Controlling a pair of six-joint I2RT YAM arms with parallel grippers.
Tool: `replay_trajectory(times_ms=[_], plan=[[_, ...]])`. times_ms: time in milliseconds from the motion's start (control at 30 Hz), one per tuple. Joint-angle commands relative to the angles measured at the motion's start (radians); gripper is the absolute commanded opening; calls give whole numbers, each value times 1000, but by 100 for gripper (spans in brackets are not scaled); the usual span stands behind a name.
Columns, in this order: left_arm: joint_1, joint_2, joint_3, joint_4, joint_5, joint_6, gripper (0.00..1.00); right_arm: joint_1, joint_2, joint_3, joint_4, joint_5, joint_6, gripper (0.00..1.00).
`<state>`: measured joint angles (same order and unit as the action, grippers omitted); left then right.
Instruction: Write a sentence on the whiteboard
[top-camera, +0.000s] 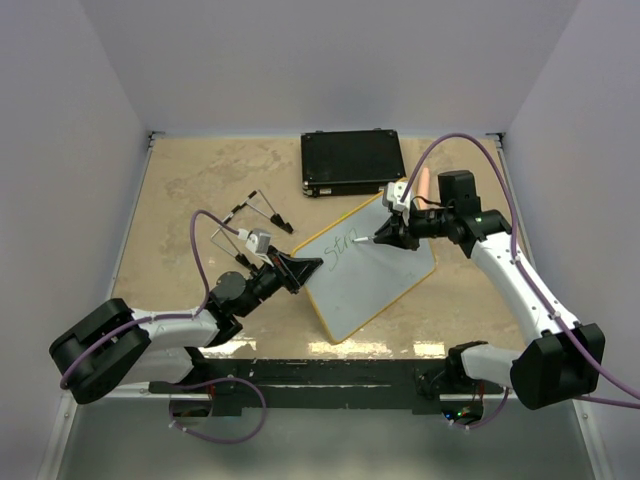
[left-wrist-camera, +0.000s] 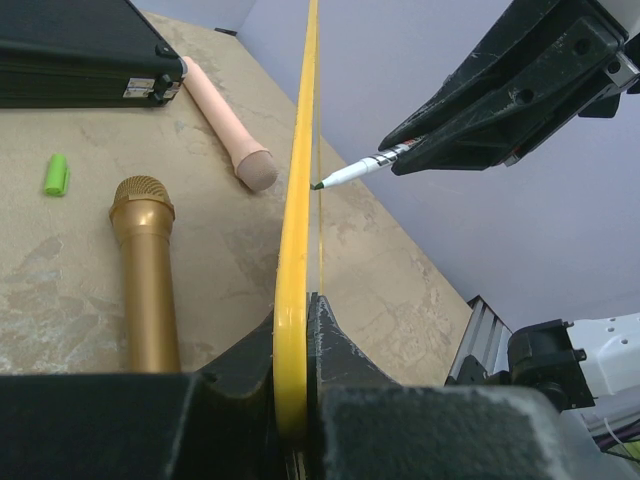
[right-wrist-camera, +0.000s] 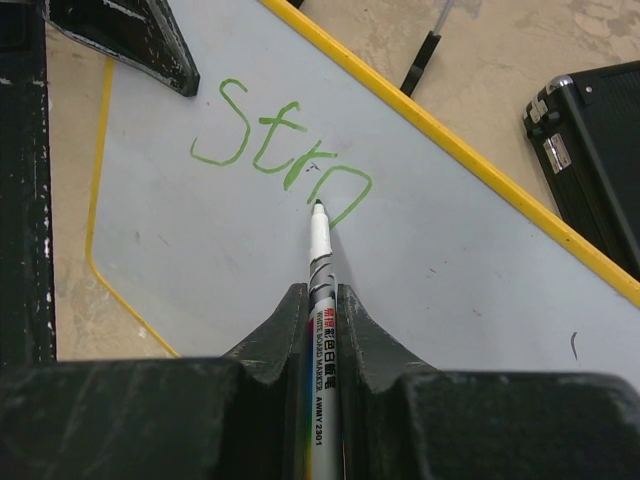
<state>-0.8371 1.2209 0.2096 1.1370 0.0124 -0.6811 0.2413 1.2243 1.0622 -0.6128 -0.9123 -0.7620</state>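
Note:
The whiteboard (top-camera: 375, 280) is held up at a slant above mid-table, white with a yellow rim (left-wrist-camera: 297, 230). My left gripper (top-camera: 300, 272) is shut on the board's left rim, which is pinched between its jaws (left-wrist-camera: 297, 335). My right gripper (top-camera: 388, 238) is shut on a white marker (right-wrist-camera: 320, 260). The marker's green tip meets the board at the end of the last letter. Of the sentence, only green letters reading roughly "Stro" (right-wrist-camera: 280, 150) show near the board's upper left (top-camera: 345, 247). From the left wrist view the marker (left-wrist-camera: 350, 173) points at the board's face.
A black case (top-camera: 352, 162) sits behind the board, with a pink microphone (top-camera: 423, 185) to its right. Wire pieces with black tips (top-camera: 258, 210) lie left of the board. A gold microphone (left-wrist-camera: 145, 270) and a green cap (left-wrist-camera: 56, 174) lie on the table beyond the rim.

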Motion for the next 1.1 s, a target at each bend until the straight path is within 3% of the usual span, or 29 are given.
replay_trajectory(times_ms=[0, 1067], plan=[[-2, 19, -9, -42, 55, 84, 0, 3, 6, 42, 42, -28, 12, 0], [-2, 9, -7, -60, 46, 92, 0, 3, 18, 32, 4, 7, 0, 0]])
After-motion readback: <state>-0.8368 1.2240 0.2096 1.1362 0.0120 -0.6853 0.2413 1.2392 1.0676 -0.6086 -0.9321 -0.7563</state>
